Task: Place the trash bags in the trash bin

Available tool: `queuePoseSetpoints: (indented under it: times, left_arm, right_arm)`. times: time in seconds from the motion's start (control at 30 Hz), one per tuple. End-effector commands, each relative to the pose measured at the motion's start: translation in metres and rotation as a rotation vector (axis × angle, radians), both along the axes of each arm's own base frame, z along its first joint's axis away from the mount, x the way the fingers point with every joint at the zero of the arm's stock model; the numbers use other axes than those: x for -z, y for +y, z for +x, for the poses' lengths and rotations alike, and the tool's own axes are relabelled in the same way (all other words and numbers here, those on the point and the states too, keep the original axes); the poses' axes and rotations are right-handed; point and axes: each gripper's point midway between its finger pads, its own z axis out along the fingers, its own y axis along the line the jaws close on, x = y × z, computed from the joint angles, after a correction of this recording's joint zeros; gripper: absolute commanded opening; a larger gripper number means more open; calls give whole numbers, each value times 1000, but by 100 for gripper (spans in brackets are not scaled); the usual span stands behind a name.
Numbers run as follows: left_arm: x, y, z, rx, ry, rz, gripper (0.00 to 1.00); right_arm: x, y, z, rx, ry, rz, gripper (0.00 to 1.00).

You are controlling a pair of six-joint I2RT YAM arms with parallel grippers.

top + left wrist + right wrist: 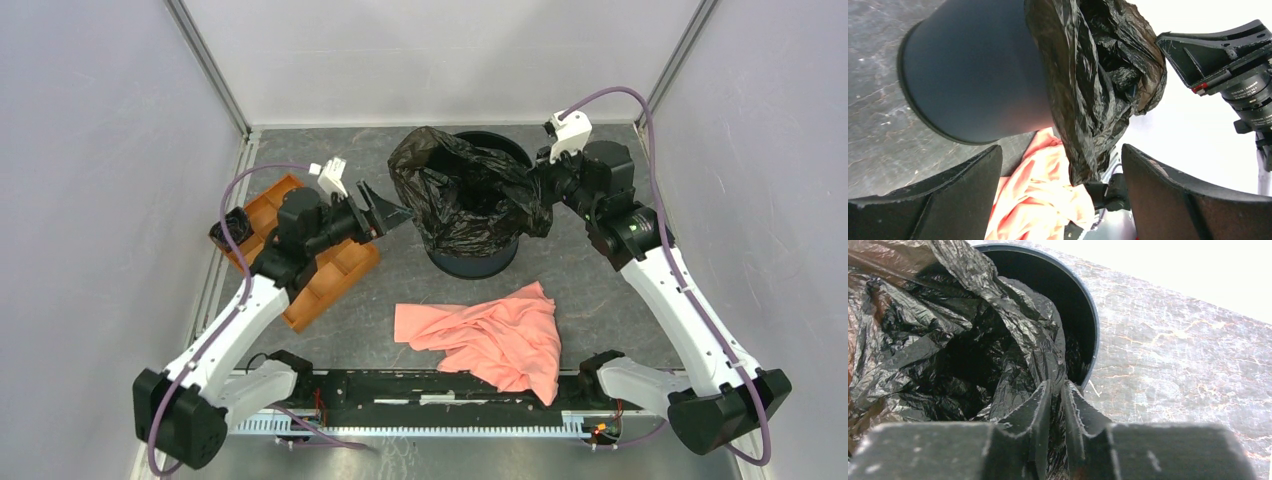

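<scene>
The right tool (1055, 390) is pinched almost closed on a fold of the black bag (465, 195), just at the rim of the bin (470, 262). It seems to be pinning that edge so the film stays over the opening. The bag lies bunched in and over the bin, directly ahead of the left tool (395, 213), which gapes wide and empty, probably ready to catch the loose side.

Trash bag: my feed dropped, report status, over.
Right gripper shut on trash bag at trash bin rim. Left gripper open, empty, beside bin. Bag partly inside, bunched over rim. Pink cloth apart.
</scene>
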Motion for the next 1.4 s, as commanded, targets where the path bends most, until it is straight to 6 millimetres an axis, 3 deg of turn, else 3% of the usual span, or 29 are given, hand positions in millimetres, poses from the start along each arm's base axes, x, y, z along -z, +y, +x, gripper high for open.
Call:
queuePoseSetpoints:
  times: [0.0,0.1,0.23,0.4,0.47,0.57,0.7,0.93,0.97,1.1,1.13,1.37]
  left_arm:
    - [-44,-20,8,103,-62,-127,95]
    - [-38,-18,26,60,-43,-100,91]
    - [-23,-14,41,23,-9,-53,80]
    - [-15,-8,38,14,-14,-20,77]
    - [-11,-5,36,2,-9,-6,71]
    - [-5,-4,34,-1,-5,-7,61]
    - [-5,-9,34,21,2,-31,52]
    - [2,-13,40,39,3,-15,44]
    - [4,-13,41,41,8,-16,42]
    - [4,-16,45,44,2,-24,32]
    - [4,-16,47,40,0,-22,28]
    - [10,-14,73,-12,7,29,7]
  right_arm:
    - [-11,-9,10,73,-49,18,18]
    - [-11,-13,15,98,-53,5,1]
    - [-18,-14,18,109,-62,3,0]
    - [-35,-8,2,31,-55,-9,40]
    - [-34,-1,-2,-26,-27,-33,51]
    - [-23,4,3,-59,18,-69,61]
    - [-13,11,20,-62,45,-75,64]
    - [0,31,33,-121,99,-42,55]
    - [1,31,34,-121,102,-43,50]
    - [-3,23,39,-65,73,-43,7]
    - [-4,16,42,-20,56,-49,3]
    - [-16,-10,81,111,9,18,0]
